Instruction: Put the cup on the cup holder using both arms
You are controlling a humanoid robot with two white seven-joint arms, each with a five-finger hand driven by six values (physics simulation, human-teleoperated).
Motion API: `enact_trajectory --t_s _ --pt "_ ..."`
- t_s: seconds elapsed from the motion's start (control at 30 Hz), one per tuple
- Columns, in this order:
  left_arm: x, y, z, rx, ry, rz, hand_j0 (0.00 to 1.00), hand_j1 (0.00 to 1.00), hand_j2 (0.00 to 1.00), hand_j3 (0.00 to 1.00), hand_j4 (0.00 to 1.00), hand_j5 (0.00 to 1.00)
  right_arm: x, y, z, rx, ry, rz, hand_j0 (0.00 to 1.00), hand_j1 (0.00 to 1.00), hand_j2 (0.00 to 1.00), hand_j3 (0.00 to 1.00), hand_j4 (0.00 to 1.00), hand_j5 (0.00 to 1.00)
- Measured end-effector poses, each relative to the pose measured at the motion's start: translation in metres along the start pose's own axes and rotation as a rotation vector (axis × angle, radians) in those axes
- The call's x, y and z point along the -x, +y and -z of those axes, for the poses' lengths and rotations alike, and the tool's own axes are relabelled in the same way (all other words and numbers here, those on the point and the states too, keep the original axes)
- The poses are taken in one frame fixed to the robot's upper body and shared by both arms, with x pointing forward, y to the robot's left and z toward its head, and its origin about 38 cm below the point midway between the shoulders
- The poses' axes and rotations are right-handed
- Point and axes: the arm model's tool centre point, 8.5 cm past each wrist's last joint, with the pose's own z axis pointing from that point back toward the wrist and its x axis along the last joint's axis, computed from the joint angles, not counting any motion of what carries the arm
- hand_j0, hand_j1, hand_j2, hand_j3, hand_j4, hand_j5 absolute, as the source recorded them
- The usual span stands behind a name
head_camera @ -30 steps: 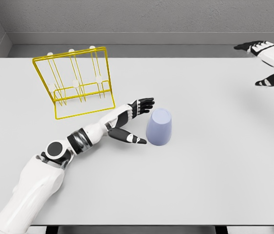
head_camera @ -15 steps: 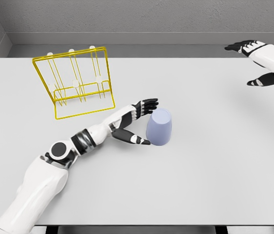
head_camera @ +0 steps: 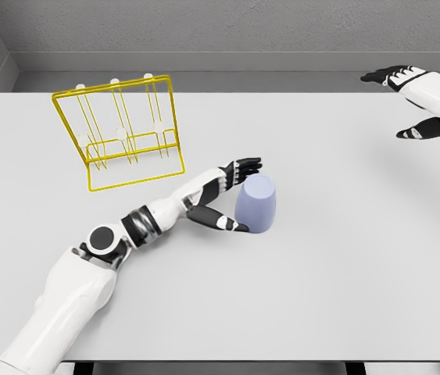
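A pale lavender cup (head_camera: pixel 256 203) stands upside down on the white table (head_camera: pixel 345 258), near the middle. My left hand (head_camera: pixel 237 195) is open right beside the cup's left side, fingers above and thumb below, reaching around it without closing. The yellow wire cup holder (head_camera: pixel 122 133) with white-tipped pegs stands at the back left, well apart from the cup. My right hand (head_camera: pixel 407 101) hovers open at the far right back edge, far from the cup.
A grey wall runs behind the table's back edge. The left arm (head_camera: pixel 87 266) stretches diagonally from the lower left across the table's front half.
My left hand has slid right until its fingers and thumb flank the cup. The right hand shifted slightly left and then held still. The cup has not moved.
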Motion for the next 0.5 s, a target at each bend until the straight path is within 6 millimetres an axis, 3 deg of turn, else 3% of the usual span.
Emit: enact_trajectory --t_s 0.5 --pt "0.0001 -0.0065 0.0066 0.009 -0.006 -0.002 1.0 1.0 1.0 1.0 1.0 1.0 0.0024 0.0013 -0.0012 -0.003 0.008 0.003 1.0 1.0 1.0 1.0 1.0 1.0"
